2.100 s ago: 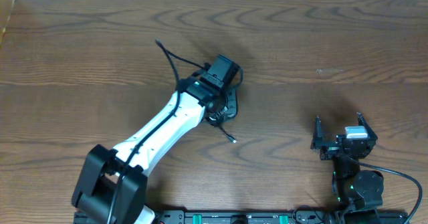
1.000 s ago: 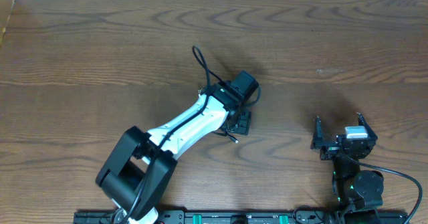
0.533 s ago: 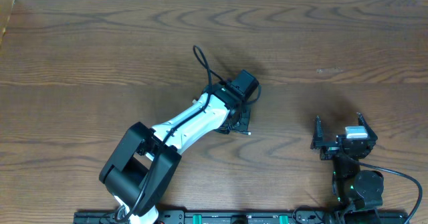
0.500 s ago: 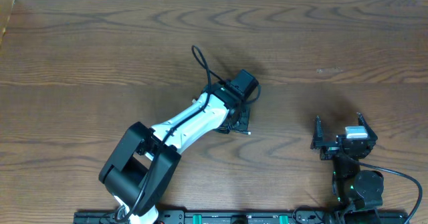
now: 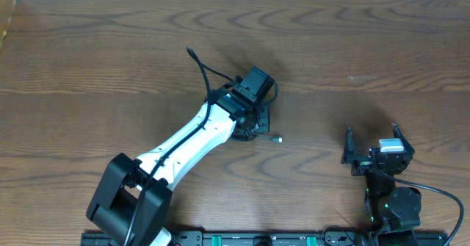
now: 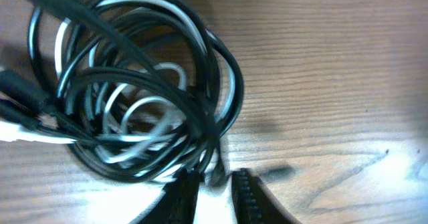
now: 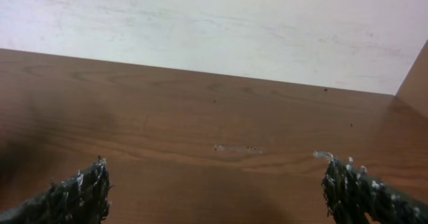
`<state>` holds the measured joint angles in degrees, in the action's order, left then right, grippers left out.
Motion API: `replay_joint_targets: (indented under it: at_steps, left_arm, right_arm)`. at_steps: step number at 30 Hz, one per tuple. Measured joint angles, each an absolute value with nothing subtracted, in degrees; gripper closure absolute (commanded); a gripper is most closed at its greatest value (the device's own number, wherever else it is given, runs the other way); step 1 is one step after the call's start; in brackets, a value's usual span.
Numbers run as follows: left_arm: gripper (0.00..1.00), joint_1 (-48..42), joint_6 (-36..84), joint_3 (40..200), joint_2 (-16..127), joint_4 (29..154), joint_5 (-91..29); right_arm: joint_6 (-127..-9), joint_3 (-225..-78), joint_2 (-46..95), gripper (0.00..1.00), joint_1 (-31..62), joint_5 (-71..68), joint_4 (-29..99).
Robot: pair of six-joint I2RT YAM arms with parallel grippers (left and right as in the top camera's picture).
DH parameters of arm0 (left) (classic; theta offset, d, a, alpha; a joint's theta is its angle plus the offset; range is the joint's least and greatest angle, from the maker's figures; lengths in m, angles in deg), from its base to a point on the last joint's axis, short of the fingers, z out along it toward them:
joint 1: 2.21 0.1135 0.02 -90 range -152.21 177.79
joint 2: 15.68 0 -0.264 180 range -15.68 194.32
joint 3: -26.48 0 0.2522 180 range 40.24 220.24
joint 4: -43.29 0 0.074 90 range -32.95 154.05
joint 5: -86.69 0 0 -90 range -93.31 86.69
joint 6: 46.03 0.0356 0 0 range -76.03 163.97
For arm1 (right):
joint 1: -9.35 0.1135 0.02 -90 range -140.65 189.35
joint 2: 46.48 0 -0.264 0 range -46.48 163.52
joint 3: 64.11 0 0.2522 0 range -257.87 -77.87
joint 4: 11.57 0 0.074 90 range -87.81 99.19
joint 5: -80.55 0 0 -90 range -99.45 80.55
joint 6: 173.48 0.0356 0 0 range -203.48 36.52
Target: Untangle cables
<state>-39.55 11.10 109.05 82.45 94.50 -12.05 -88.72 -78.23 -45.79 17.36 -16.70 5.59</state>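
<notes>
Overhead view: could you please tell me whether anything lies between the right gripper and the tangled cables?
Nothing visible does: bare table separates the right gripper from the tangled cables; only their own small plug lies that way.

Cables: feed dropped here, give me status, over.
Left claw pinching black cable at the coil's edge. Right claw open, parked clear. White cable tangled inside black loops. Nothing blocking.

Wooden table (image 5: 367, 40), white wall (image 7: 200, 23)
</notes>
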Motion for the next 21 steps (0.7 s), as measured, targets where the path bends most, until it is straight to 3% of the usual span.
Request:
replay_joint_targets:
  at_steps: [4,21]
  left_arm:
    - [0.59,-39.55,10.89,109.05,82.45,95.16,-12.05]
    - [0.57,-39.55,10.78,109.05,82.45,96.53,-10.93]
  right_arm:
    - [-88.72,-78.23,-45.79,0.01,17.34,-16.67,5.59]
    - [-88.72,-78.23,-45.79,0.01,17.34,-16.7,5.59]
